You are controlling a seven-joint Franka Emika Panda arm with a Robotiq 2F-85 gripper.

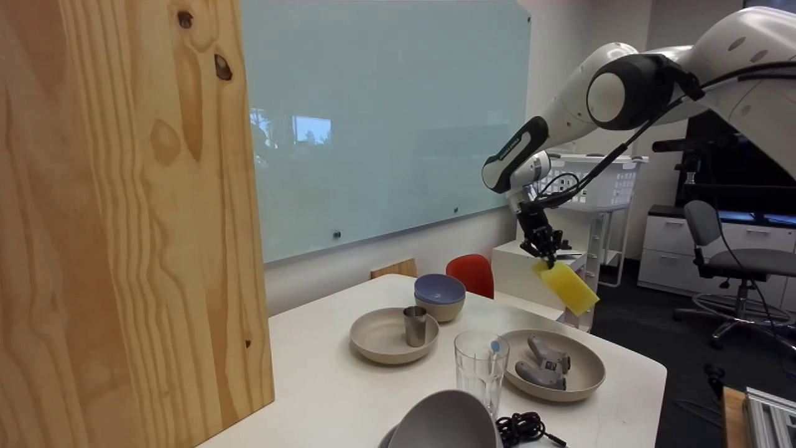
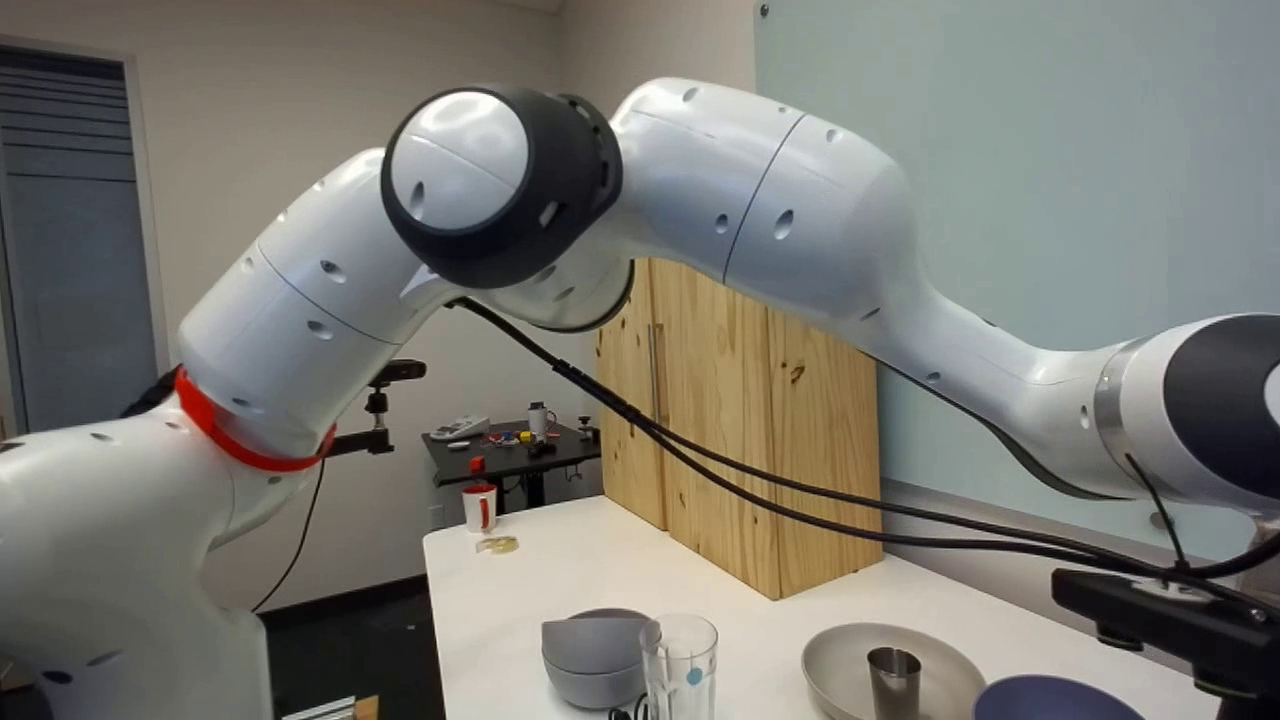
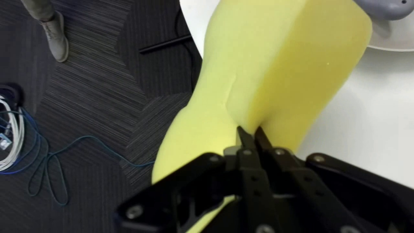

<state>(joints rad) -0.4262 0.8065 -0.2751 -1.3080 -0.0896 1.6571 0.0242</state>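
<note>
My gripper [image 1: 551, 262] is shut on a yellow sponge [image 1: 571, 287], pinching and folding it between its fingertips. In the wrist view the fingertips [image 3: 250, 131] press into the sponge [image 3: 310, 74], which bulges out on both sides. The sponge hangs tilted in the air near the table's edge, above and behind a beige plate [image 1: 591, 378]. A grey game controller [image 1: 546, 366] lies on that plate. Part of the controller [image 3: 389, 8] and the plate's rim [image 3: 393, 49] show in the wrist view. The gripper's fingers and the sponge are out of view in an exterior view.
A beige plate [image 1: 373, 348] holds a metal cup [image 1: 415, 326]. A blue bowl [image 1: 439, 287] sits in a beige bowl [image 1: 443, 312]. A clear glass [image 1: 479, 373], grey bowls [image 1: 444, 423] and a black cable [image 1: 522, 428] stand nearer. A wooden cabinet [image 2: 720, 420] stands on the table.
</note>
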